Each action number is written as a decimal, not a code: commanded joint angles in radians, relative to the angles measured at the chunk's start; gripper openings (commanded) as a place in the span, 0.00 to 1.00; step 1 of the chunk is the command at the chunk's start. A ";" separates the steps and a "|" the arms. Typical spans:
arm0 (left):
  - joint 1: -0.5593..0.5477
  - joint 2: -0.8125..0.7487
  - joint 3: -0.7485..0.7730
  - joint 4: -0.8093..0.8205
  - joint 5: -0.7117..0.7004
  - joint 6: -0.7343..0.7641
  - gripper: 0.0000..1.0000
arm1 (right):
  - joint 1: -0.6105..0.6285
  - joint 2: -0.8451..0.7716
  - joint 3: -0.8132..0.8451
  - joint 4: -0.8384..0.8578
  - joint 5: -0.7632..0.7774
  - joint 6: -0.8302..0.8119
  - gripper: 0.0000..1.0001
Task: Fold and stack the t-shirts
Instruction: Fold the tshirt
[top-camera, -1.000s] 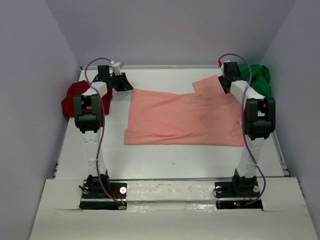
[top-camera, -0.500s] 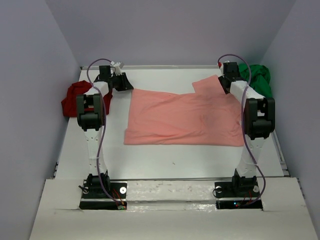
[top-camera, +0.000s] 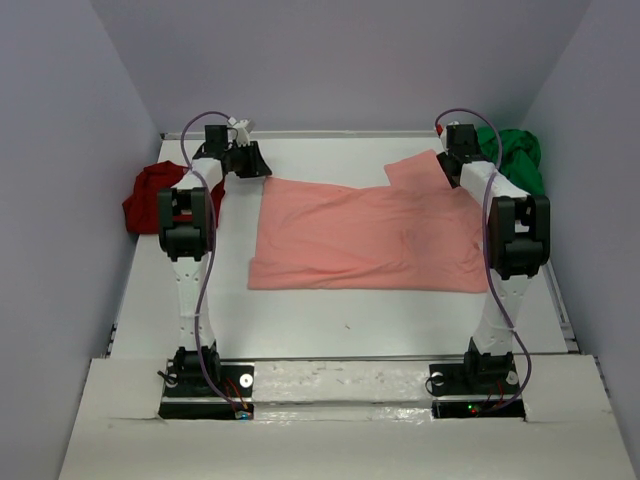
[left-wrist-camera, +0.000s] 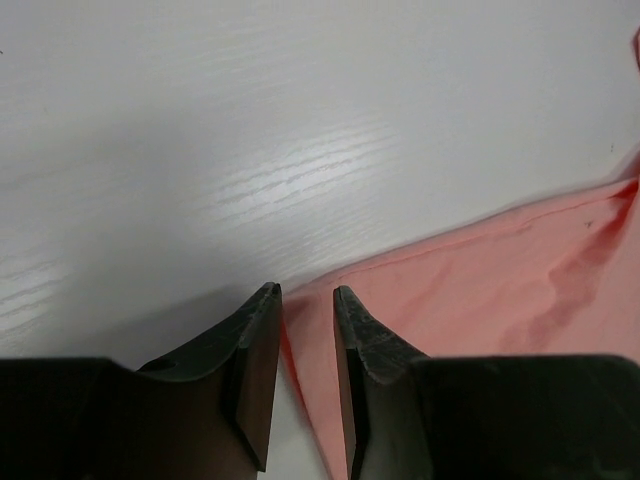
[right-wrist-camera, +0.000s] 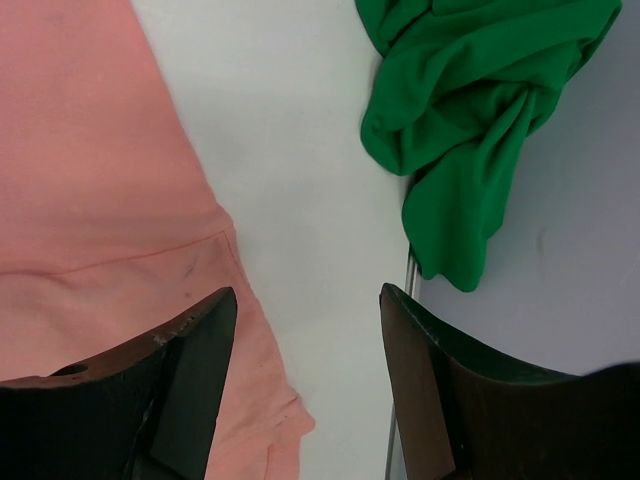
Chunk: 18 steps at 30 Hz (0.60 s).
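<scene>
Overhead and wrist views, folding station. The pink shirt (top-camera: 365, 235) lies spread nearly flat across the middle of the white desk (top-camera: 340, 310), much wider than it is deep. It is salmon in tone with shallow creases, and a long ridge of cloth runs along its near edge. One short sleeve juts out at its far right corner.

The red shirt (top-camera: 145, 190) is a dark, crumpled heap at the desk's left edge against the side wall, partly hidden behind the left arm. The green shirt (top-camera: 515, 155) is a bright, bunched mound in the far right corner. In the right wrist view its folds hang in twisted lobes across the desk's right rim.

The left end effector (left-wrist-camera: 305, 292) is at the pink shirt's far left corner. Its jaws stand a narrow gap apart, and the hemmed edge of the cloth shows in that gap and under the right-hand finger. Nothing looks pinched, though whether the tips touch the cloth cannot be told.

The right end effector (right-wrist-camera: 305, 292) is near the sleeve, jaws wide apart and holding nothing. Bare desk shows between them, with pink cloth under one finger and the green shirt just beyond the other.
</scene>
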<state>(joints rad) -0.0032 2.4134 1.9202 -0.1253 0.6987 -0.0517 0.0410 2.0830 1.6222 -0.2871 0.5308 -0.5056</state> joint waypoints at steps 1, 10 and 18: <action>-0.026 0.018 0.074 -0.056 -0.046 0.018 0.36 | 0.003 -0.047 0.015 0.019 0.015 -0.013 0.64; -0.034 0.016 0.086 -0.099 -0.116 0.041 0.36 | 0.003 -0.061 0.004 0.019 0.020 -0.028 0.64; -0.032 -0.007 0.066 -0.092 -0.171 0.036 0.36 | 0.003 -0.063 -0.005 0.019 0.020 -0.042 0.64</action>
<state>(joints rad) -0.0372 2.4283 1.9610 -0.2012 0.5476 -0.0235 0.0410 2.0819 1.6218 -0.2867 0.5316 -0.5354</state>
